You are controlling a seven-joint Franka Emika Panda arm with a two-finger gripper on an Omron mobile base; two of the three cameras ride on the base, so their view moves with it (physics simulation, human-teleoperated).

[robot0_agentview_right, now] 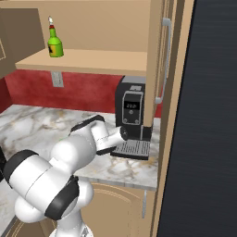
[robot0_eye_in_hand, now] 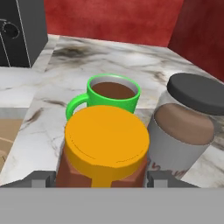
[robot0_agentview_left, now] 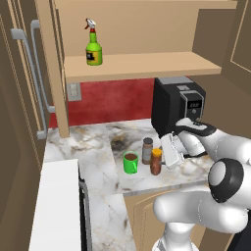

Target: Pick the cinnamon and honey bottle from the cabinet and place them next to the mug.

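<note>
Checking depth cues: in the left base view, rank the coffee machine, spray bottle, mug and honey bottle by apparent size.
1. Coffee machine, clearly largest.
2. Spray bottle.
3. Honey bottle and mug look alike; unranked. The spray bottle sits farther back, so its true size is unsure.

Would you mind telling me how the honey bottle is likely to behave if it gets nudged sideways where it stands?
The honey bottle stands tall and narrow, so it would probably tip rather than slide. The cinnamon and mug stand close by, so a fall could knock them. Its body looks rigid, unlikely to squash.
</note>
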